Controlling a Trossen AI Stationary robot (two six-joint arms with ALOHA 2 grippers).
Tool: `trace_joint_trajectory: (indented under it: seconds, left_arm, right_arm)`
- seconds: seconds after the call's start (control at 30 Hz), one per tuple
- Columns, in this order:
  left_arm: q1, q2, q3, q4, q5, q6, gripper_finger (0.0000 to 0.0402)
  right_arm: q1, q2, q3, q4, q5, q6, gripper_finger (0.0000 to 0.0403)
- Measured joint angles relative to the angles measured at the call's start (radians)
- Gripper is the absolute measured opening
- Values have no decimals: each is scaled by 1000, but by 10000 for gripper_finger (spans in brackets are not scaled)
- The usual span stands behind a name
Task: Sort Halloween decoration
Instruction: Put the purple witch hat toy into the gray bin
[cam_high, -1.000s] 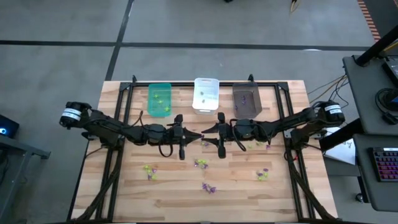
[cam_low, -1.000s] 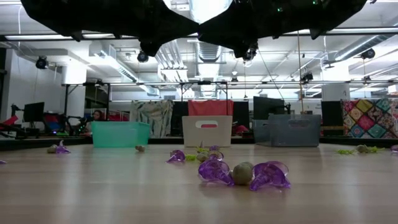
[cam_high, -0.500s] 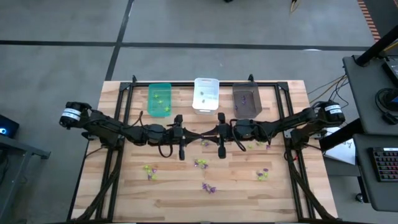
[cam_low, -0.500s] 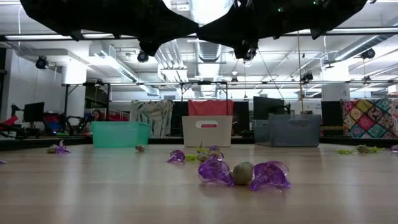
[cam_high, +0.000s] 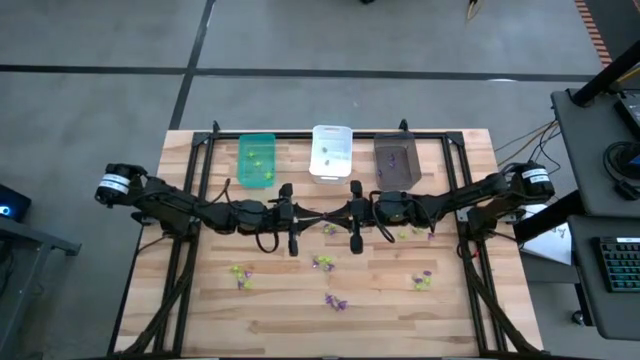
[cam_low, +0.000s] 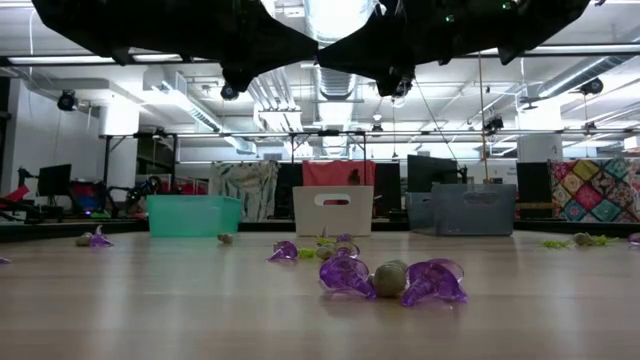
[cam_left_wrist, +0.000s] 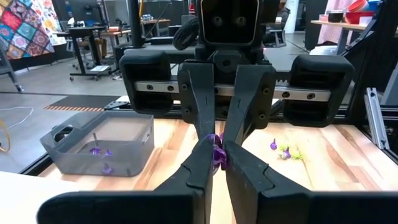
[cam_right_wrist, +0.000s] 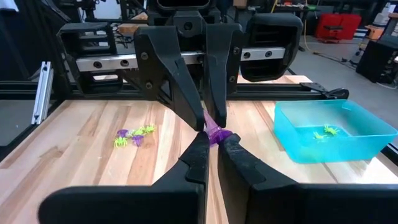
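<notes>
The right claw (cam_high: 338, 217) has snapped shut since a second ago, when its fingers stood apart, and now both claws meet tip to tip above the middle of the bench (cam_high: 200, 300), just in front of the white bin (cam_high: 331, 152). Between them sits one purple spiky trinket (cam_left_wrist: 216, 152), and it looks pinched from both sides at once: the left claw (cam_high: 312, 217) is closed down on it, and the right claw is closed on the same piece from the opposite side. That is a handover by the look of it, mid-air, well above the boards. The relation that counts: the dark grey bin (cam_high: 396, 160), already carrying purple pieces, lies on the right arm's side, so the right arm is the nearer carrier and the left would have to let go first. The rest of the decoration is scattered on the bench: a purple and yellow-green cluster (cam_low: 390, 280) near the front, more near the right arm (cam_high: 412, 234), and yellow-green ones inside the green bin (cam_high: 257, 160).
</notes>
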Motion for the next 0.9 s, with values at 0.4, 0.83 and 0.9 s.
trace_joint_trajectory:
  seconds: [0.4, 0.83, 0.9]
  left_arm:
    - [0, 0, 0, -19, -2, 11, 65]
    - [1, 1, 0, -85, -5, 7, 65]
    - [2, 1, 0, -101, -6, 0, 70]
  right_arm:
    - [0, -1, 1, 6, -4, 0, 17]
    - [-1, -14, 1, -4, -4, 8, 17]
    - [-4, -23, 1, -14, -5, 8, 17]
